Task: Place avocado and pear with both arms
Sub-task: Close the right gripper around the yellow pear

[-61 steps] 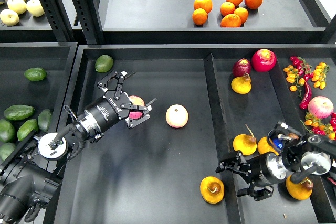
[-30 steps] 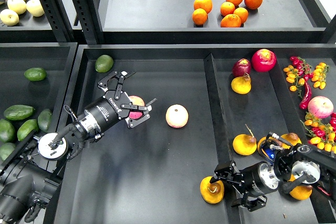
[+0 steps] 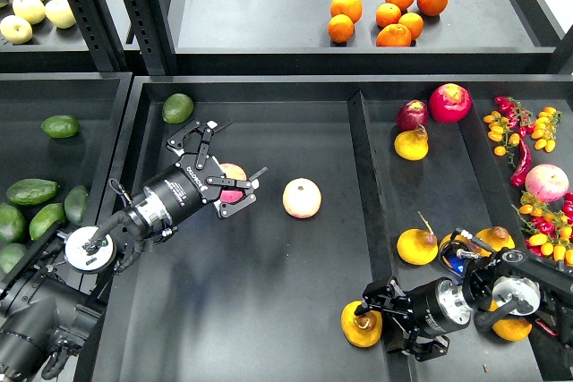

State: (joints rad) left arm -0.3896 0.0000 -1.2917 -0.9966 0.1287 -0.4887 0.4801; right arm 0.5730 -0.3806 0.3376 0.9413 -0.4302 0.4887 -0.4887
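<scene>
The pear is squat and orange-yellow with a brown stem in a dark dimple. It lies at the front right of the middle tray. My right gripper is open right beside it, with its fingers spread at the pear's right side. A green teardrop-shaped avocado lies in the tray's back left corner. My left gripper is open further forward, to the avocado's right. It is spread over a pink-yellow apple, and I cannot tell whether it touches the apple.
A second apple lies mid-tray. A raised divider separates the right tray, which holds more pears and red fruit. Small peppers lie beyond another divider, further right. Several green avocados lie in the left tray. Oranges sit on the back shelf.
My right gripper has moved a little lower and closer to the pear. The left arm and all the fruit have stayed still.
</scene>
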